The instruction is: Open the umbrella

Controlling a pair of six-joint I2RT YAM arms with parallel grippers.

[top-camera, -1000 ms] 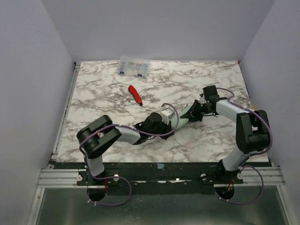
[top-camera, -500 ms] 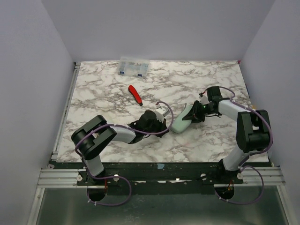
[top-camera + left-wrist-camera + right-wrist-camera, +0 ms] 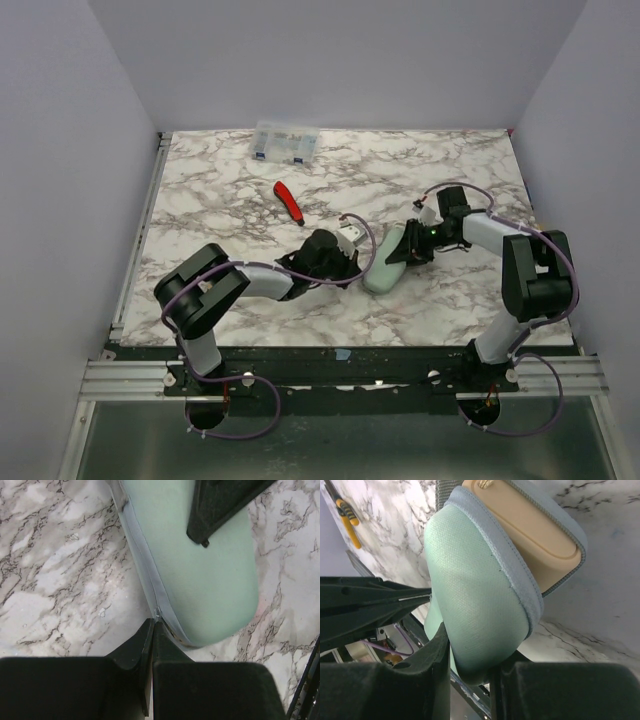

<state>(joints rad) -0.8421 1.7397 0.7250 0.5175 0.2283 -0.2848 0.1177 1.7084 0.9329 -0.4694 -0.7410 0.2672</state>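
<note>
Both my arms low, converging. One pale mint-green fabric-sleeved folding umbrella (image 3: 383, 268): left claw (image 3: 154, 624) pinched together on its seam, right claw (image 3: 470, 655) clamped round its middle.

Folded umbrella (image 3: 383, 268) in mint-green sleeve (image 3: 200, 570), beige handle (image 3: 530, 530) visible

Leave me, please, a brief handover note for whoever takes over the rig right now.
Left gripper: shut, tips at the grey seam of the mint sleeve.
Right gripper: shut on the sleeve; the beige handle shows at its open end.
Umbrella: folded inside the sleeve, lying on the table between the arms.
Done: both arms are at the sleeve.
Left: pull the sleeve off, then open the umbrella.
</note>
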